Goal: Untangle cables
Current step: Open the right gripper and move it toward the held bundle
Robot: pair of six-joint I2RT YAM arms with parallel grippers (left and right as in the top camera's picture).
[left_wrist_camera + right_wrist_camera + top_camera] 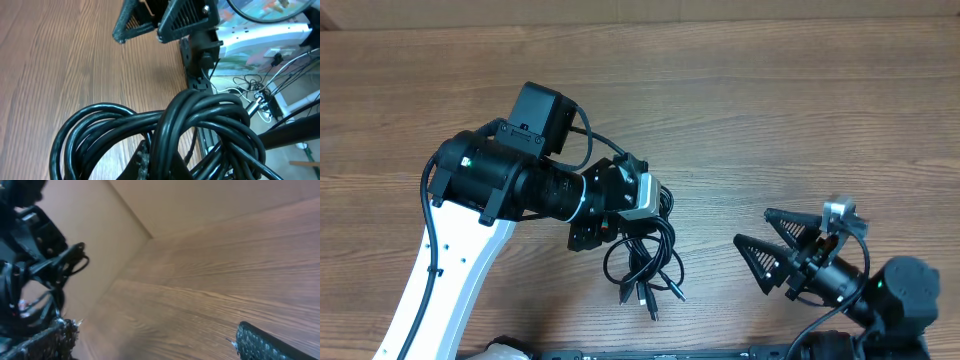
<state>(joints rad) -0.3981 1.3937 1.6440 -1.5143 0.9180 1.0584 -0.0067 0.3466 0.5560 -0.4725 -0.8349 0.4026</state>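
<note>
The cables [645,262] are one bundle of loops just below the centre of the overhead frame. Its long axis runs from top to bottom, and the plug ends point to the lower edge. The left gripper [612,228] is clenched on the upper loops, and its arm reaches in from the lower left. The right gripper [775,245], at the lower right, points left, spread wide and holding nothing.
</note>
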